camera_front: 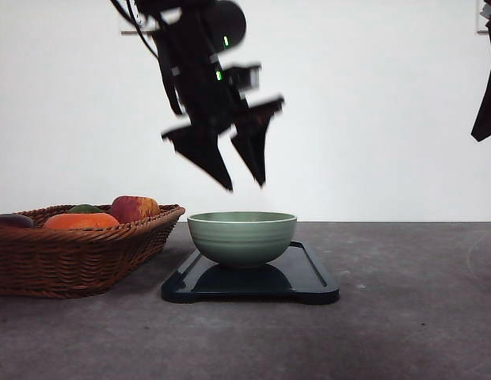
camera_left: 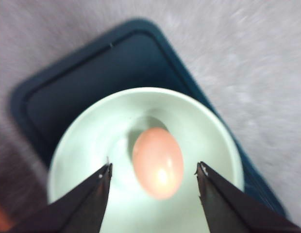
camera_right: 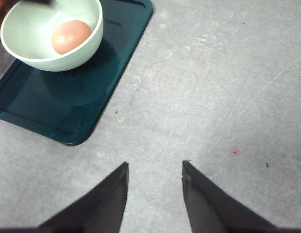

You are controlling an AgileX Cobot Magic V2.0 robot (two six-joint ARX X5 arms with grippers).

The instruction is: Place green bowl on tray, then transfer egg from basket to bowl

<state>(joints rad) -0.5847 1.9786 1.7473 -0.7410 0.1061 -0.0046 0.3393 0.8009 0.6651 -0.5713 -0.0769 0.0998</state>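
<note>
Resting inside the green bowl (camera_left: 92, 141), egg (camera_left: 158, 162) under left tool (camera_left: 154, 171), spread wide, empty.

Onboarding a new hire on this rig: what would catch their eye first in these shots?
First, the egg lying inside the green bowl, which sits on the dark tray at mid-table. Next, the left tool hanging open and empty above the bowl, blurred in the front view. The wicker basket of fruit stands just left of the tray, and the right tool is open over bare table.
</note>
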